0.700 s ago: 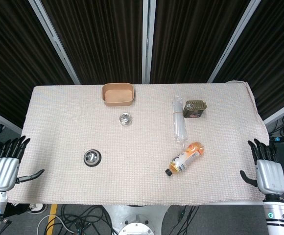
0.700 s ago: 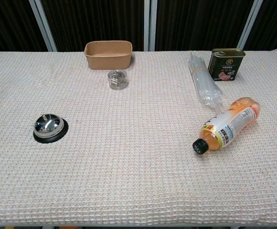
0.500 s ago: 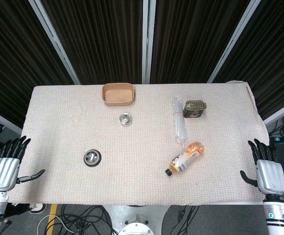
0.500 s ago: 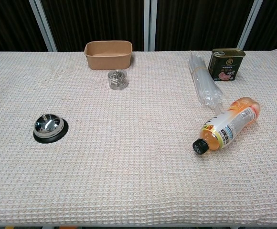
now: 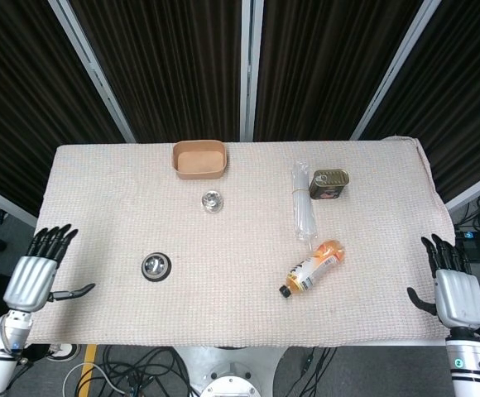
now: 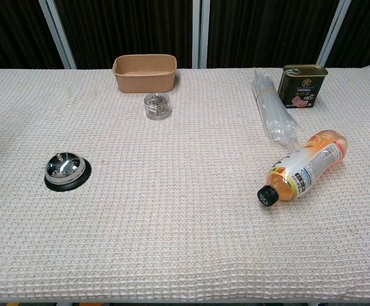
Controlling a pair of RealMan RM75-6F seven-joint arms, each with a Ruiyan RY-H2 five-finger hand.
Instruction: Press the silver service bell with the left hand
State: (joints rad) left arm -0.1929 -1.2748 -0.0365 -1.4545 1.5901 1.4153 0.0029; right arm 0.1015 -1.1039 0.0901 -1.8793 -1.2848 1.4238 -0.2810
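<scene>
A pale waffle-weave cloth covers the tabletop [image 5: 240, 314], with dark curtains behind. At its near corners the left robot hand [image 5: 36, 273] and right robot hand [image 5: 455, 289] hover with fingers spread, holding nothing. The bell [image 6: 66, 171] stands upright at the near left, round with no long axis, button up.

Left hand [image 5: 33, 277] hovers at the table's near-left edge, fingers spread, thumb out toward the cloth, nothing in it. The silver service bell [image 5: 156, 265] sits well apart from it, untouched. Right hand [image 5: 454, 289] hangs off the near-right edge, fingers apart and empty. On the woven tablecloth [image 5: 240, 322]: a brown paper tray [image 5: 199, 160] at the back, a small clear jar [image 5: 213, 201] just in front, a bundle of clear tubes [image 5: 303, 211] touching a tin can [image 5: 329, 184], and an orange drink bottle [image 5: 314, 267] on its side.
</scene>
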